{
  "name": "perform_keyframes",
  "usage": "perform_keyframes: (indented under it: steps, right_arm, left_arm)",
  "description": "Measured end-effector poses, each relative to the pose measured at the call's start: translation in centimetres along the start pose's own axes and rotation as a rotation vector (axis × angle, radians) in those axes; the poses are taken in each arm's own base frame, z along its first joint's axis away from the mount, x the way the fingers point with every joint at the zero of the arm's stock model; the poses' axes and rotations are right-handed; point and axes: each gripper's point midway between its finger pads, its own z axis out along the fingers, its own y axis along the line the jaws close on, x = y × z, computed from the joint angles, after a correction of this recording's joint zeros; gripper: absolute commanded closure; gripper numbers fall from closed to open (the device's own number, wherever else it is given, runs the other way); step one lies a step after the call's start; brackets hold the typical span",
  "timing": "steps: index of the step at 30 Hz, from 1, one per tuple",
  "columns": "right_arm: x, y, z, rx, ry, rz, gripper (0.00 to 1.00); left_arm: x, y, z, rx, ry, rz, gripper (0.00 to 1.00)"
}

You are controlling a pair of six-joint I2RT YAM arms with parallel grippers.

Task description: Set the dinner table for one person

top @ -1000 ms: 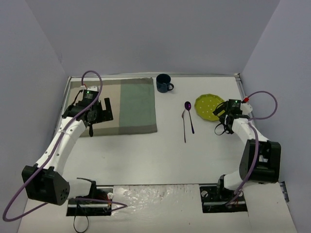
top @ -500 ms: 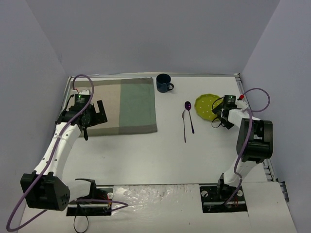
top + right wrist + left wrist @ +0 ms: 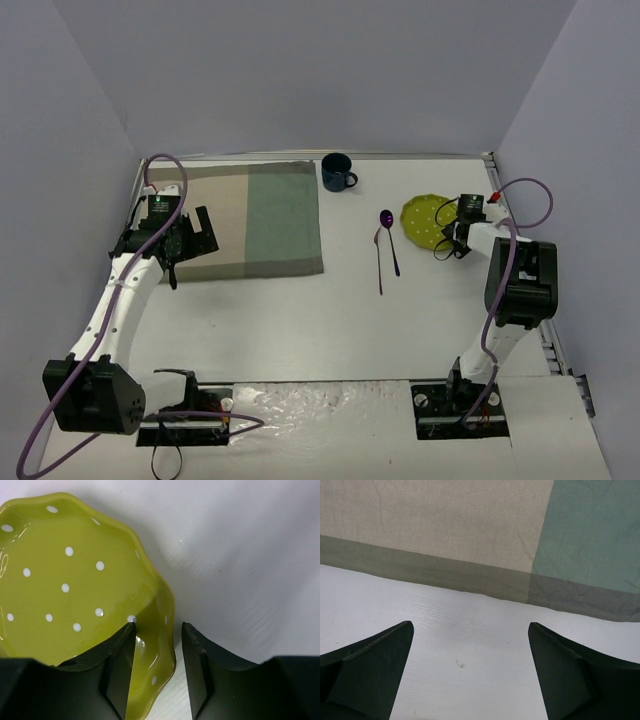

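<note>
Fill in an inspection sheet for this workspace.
Surface: white table, flat.
Job's things: placemat flat at far left; blue mug upright by its far corner; purple spoon and thin utensil lying together; green dotted plate far right.
Clutter: nothing seen.
Grippers: left gripper open, empty, over the table by the placemat's edge; right gripper astride the plate's rim, sliver of gap outside.
Cables: purple cable looped along each arm.
Surroundings: grey walls on three sides.

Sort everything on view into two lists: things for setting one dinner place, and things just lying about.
For the job: table, placemat, plate, mug, purple spoon, thin silver utensil beside it.

Just there: purple cables on the arms, crinkled shiny sheet between the arm bases.
</note>
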Motion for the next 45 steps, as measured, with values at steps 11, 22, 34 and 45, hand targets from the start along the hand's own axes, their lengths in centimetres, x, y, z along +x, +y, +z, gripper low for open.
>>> perform_keyframes:
  steps: [11, 22, 34, 45]
  right_arm:
    - [-0.1, 1.1, 0.0, -0.041, 0.012, 0.014, 1.00]
    - [-0.7, 0.5, -3.1, -0.074, 0.007, 0.026, 1.00]
    - [-0.1, -0.3, -5.8, -0.159, 0.006, 0.021, 1.00]
    - [0.0, 1.0, -7.5, -0.286, -0.010, 0.022, 1.00]
  left_arm:
    - [0.4, -0.1, 0.3, 0.009, 0.010, 0.000, 0.03]
    - [0.9, -2.4, 0.5, 0.101, 0.029, 0.021, 0.03]
    - [1.6, -5.1, 0.1, 0.192, 0.049, 0.030, 0.03]
    - [2.2, -8.2, 0.3, 0.247, 0.078, 0.064, 0.03]
